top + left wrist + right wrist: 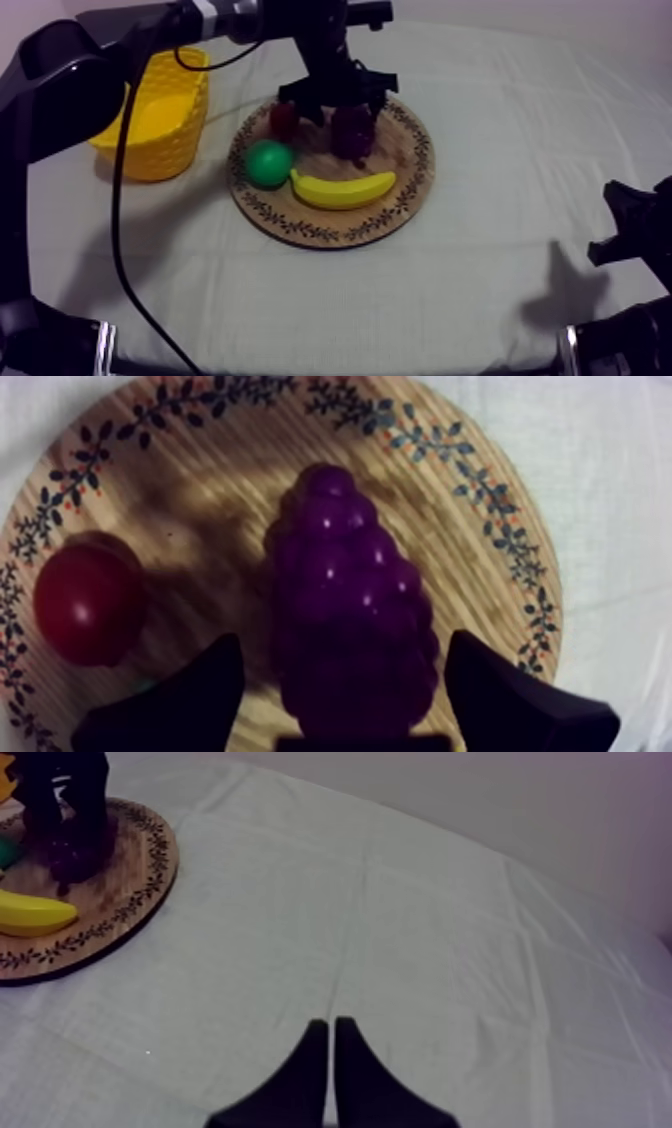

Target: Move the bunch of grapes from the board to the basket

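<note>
The purple bunch of grapes (pixel 350 606) lies on the round wooden board (pixel 200 466), toward its back right in the top view (pixel 352 132). My left gripper (pixel 335 100) reaches in from the upper left and hangs right over the grapes. It is open, with one finger (pixel 190 696) on each side of the bunch and a small gap to the fruit. The yellow basket (pixel 160 115) stands left of the board. Low at the right of the table, my right gripper (pixel 332 1042) is shut, its fingers together as a narrow wedge over bare cloth.
A small red fruit (pixel 283 120), a round green fruit (pixel 268 163) and a banana (pixel 343 188) share the board (pixel 405 195). The red fruit (pixel 85 601) sits just left of the grapes. Open cloth (pixel 420 932) stretches right of the board.
</note>
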{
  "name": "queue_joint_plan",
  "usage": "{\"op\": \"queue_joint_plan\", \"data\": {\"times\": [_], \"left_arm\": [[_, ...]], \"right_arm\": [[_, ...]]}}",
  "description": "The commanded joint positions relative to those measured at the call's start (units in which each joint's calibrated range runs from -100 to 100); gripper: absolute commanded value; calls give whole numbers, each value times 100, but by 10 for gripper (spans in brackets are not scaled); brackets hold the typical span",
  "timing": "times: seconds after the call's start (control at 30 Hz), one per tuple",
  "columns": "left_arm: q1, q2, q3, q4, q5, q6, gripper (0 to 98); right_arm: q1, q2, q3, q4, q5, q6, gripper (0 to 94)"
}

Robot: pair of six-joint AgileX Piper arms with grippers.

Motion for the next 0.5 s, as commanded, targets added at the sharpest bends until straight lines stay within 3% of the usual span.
{"op": "queue_joint_plan", "data": {"times": [0.0,0.47], "left_arm": [[-3,56,-51,7,15,-9,745],[-36,511,-410,139,196,-112,737]], "right_arm": [[2,0,-1,0,1,-1,5],[2,0,-1,0,1,-1,5]]}}
